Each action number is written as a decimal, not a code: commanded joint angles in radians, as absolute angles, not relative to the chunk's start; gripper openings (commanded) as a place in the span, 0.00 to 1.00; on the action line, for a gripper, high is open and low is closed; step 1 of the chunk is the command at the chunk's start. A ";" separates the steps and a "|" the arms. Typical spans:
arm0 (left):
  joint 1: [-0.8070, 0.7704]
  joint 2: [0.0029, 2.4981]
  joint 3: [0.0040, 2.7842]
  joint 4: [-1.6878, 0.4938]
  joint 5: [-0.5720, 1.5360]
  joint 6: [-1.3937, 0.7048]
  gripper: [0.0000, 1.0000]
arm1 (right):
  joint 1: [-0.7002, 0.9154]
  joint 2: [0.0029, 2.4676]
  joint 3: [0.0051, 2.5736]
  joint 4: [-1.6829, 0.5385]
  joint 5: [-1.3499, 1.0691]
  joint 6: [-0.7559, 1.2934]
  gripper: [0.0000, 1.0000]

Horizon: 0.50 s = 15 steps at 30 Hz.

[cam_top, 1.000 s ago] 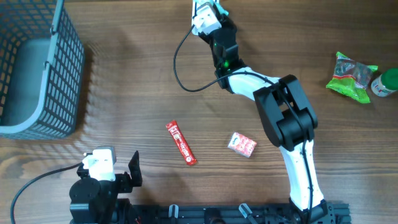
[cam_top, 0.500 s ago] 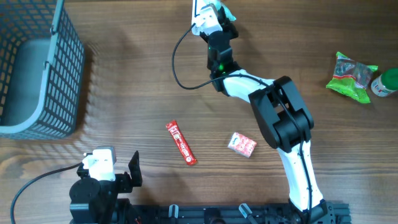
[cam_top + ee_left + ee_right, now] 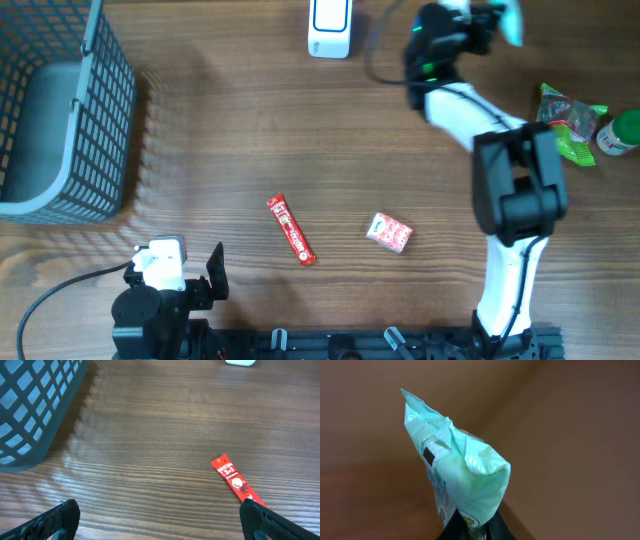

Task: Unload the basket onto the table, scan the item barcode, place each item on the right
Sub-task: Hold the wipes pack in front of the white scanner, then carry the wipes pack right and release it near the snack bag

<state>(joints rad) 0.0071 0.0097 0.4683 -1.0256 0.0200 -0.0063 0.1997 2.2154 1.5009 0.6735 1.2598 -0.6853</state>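
Observation:
A pale teal packet (image 3: 512, 20) is pinched at its lower end by my right gripper (image 3: 492, 22), which is shut on it near the table's far edge, right of the white barcode scanner (image 3: 329, 28). In the right wrist view the packet (image 3: 462, 470) stands up from the gripper (image 3: 476, 532), a small dark strip showing on its left side. My left gripper (image 3: 160, 525) is open and empty well above the wood at the front left (image 3: 215, 272). The scanner's edge (image 3: 241, 362) shows at the top of the left wrist view.
A red stick sachet (image 3: 290, 230) lies mid-table, just ahead of my left gripper's right finger (image 3: 235, 482). A small red-and-white packet (image 3: 388, 232) lies to its right. A grey wire basket (image 3: 110, 110) stands far left. A green bag (image 3: 560, 122) and a green-lidded jar (image 3: 622, 132) sit far right.
My right arm has swung from over the scanner to the right, carrying the teal packet; the scanner is now uncovered. The left arm has not moved.

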 commanded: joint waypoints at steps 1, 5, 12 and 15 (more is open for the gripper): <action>0.002 0.005 0.462 -1.023 0.010 -0.016 1.00 | 0.106 2.203 1.470 0.515 1.325 -0.504 0.04; 0.002 0.005 0.462 -1.022 0.010 -0.016 1.00 | 0.057 2.203 1.468 0.186 1.092 -0.293 0.04; 0.002 0.005 0.462 -1.022 0.010 -0.016 1.00 | -0.002 2.203 1.467 -0.091 0.984 0.070 0.04; 0.002 0.005 0.462 -1.022 0.010 -0.016 1.00 | -0.033 2.203 1.467 -0.138 0.970 0.078 0.04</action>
